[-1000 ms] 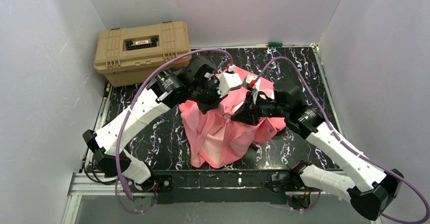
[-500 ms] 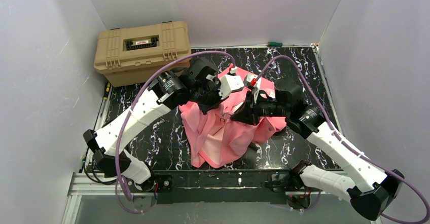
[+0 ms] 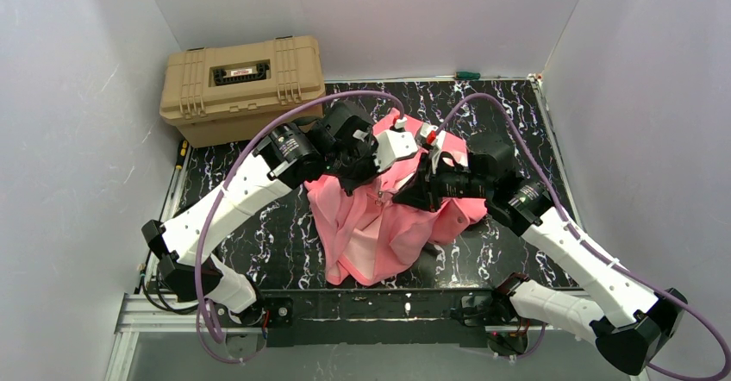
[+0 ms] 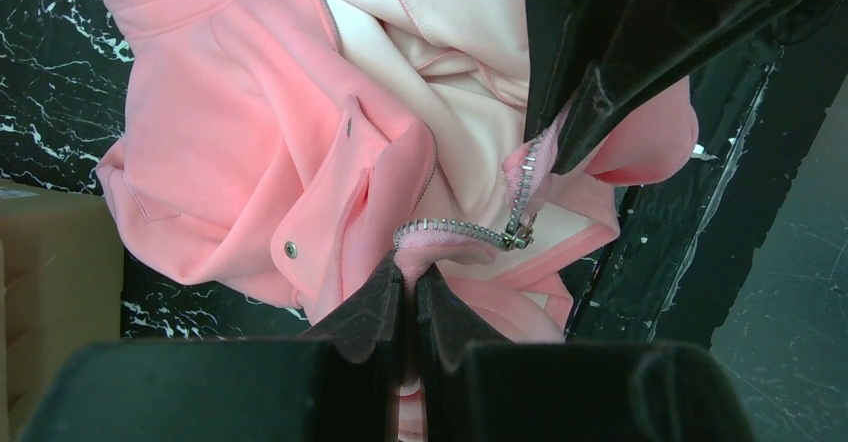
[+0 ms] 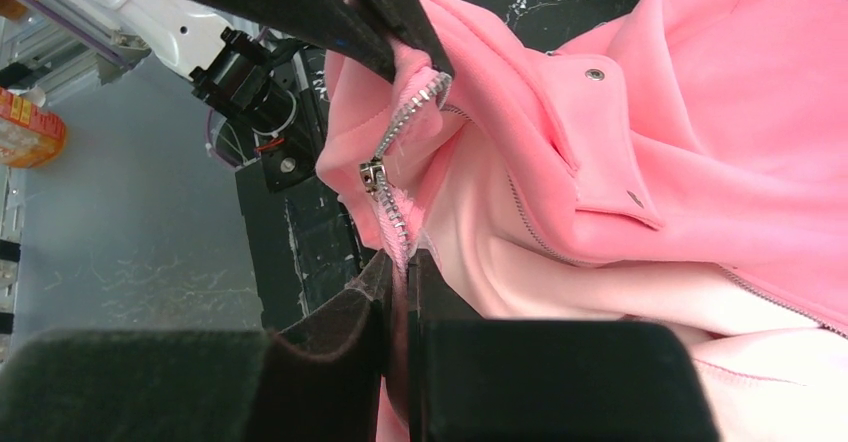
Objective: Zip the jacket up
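Case [image 3: 241, 79], tan, sits at the upper left of the top view on the table [image 3: 259, 243], well apart from the work.

Left gripper [image 4: 408, 280]: jaws almost closed, pinching the pink edge of the jacket [image 3: 379, 234] where a row of zipper teeth ends.

Jacket: bunched at the centre of the table between the two arms. Its front is raised where both grippers hold it, and pale lining shows.

Slider [image 4: 517, 234]: hangs at a bend in the teeth, between the two grips. Whether both rows are seated in it cannot be told.

Right gripper [image 5: 400, 274]: jaws narrow, clamped on the zipper edge just beside the slider.

Recommended handling for this step:
1. Draw the two grips apart only until the teeth between them run straight. The bend at the slider is the likely jamming point.
2. Neither gripper appears to hold the slider itself. One grip should anchor the edge while the other takes the slider.
3. Pull along the line of the teeth, never across it.
4. Keep the loose lining out of the track.
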Robot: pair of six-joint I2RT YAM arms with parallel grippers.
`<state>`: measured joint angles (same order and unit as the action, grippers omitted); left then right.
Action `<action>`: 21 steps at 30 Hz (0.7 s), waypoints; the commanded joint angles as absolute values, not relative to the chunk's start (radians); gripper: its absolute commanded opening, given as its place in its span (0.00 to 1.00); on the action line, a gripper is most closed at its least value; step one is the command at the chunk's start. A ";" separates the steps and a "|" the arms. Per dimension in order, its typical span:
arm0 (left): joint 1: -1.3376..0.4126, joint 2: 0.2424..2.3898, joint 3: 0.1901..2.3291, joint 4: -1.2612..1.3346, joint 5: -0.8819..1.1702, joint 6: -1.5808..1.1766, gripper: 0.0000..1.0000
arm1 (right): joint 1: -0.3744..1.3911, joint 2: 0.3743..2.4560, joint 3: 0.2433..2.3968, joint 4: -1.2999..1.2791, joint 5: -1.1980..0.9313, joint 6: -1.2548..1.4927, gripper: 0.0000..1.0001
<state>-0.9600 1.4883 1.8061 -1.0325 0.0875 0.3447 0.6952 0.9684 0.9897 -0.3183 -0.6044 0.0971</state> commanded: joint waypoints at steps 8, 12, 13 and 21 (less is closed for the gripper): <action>-0.983 1.442 1.788 -1.030 0.061 0.370 0.00 | 0.687 0.943 0.957 -0.162 -0.534 0.246 0.01; -0.986 1.444 1.786 -1.028 0.047 0.375 0.00 | 0.687 0.927 0.936 -0.141 -0.564 0.278 0.01; -0.986 1.445 1.786 -1.025 0.042 0.377 0.00 | 0.686 0.924 0.932 -0.139 -0.570 0.284 0.01; -1.001 1.444 1.779 -1.019 0.018 0.384 0.00 | 0.683 0.876 0.911 -0.135 -0.556 0.315 0.01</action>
